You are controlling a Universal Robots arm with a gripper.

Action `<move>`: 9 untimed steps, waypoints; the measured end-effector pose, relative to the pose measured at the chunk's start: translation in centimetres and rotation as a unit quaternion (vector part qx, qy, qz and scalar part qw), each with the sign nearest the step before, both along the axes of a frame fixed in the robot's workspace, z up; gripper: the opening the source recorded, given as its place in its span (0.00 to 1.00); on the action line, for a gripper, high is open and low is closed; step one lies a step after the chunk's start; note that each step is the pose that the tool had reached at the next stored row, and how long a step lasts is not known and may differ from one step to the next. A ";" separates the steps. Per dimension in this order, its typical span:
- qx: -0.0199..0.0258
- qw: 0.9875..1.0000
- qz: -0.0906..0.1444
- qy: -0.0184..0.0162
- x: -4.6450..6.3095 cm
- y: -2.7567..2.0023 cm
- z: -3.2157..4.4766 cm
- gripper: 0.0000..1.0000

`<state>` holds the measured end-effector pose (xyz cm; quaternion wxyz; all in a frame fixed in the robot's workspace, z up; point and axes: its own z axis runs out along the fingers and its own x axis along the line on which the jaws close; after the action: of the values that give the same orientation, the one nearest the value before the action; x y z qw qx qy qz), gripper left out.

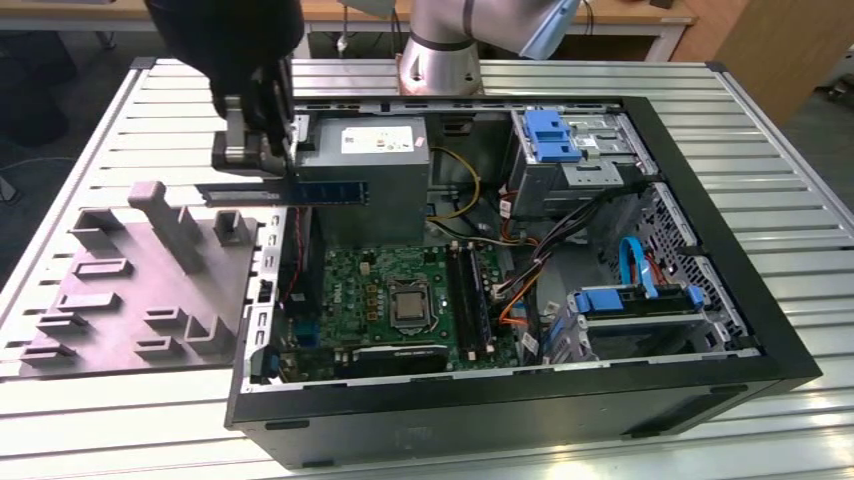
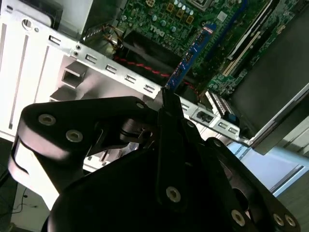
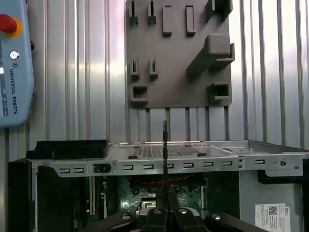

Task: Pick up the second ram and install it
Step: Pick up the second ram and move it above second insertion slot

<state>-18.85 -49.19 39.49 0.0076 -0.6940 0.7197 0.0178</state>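
The second ram [image 1: 314, 190] is a thin blue-green stick held level above the left wall of the open computer case [image 1: 534, 400], next to the grey power-supply box [image 1: 367, 150]. My gripper [image 1: 274, 170] is shut on it from above. In the second wrist view the second ram [image 2: 190, 55] sticks out from my gripper [image 2: 169, 104] towards the green motherboard [image 2: 217, 29]. The first wrist view shows the second ram [image 3: 164, 150] edge-on as a thin dark line rising from my gripper [image 3: 165, 205]. The long black memory slots [image 1: 465, 290] lie on the motherboard [image 1: 387, 295], lower and further to the exterior view's right.
A grey parts fixture [image 1: 134, 300] with upright posts lies on the slatted table at the exterior view's left. Inside the case are blue drive caddies [image 1: 550, 135], loose cables [image 1: 534, 250] and a processor socket [image 1: 407, 300]. A control pendant [image 3: 14, 63] rests on the table.
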 end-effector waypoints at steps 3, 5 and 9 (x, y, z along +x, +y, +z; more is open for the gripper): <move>0.000 1.000 0.000 0.000 1.0 0.00 0.01 0.11; 0.000 1.000 0.000 0.000 1.7 0.00 0.00 0.11; 0.000 1.000 0.000 0.000 3.1 0.00 0.00 0.11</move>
<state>-15.74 -49.19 39.49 0.0076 -0.6940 0.7197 0.0178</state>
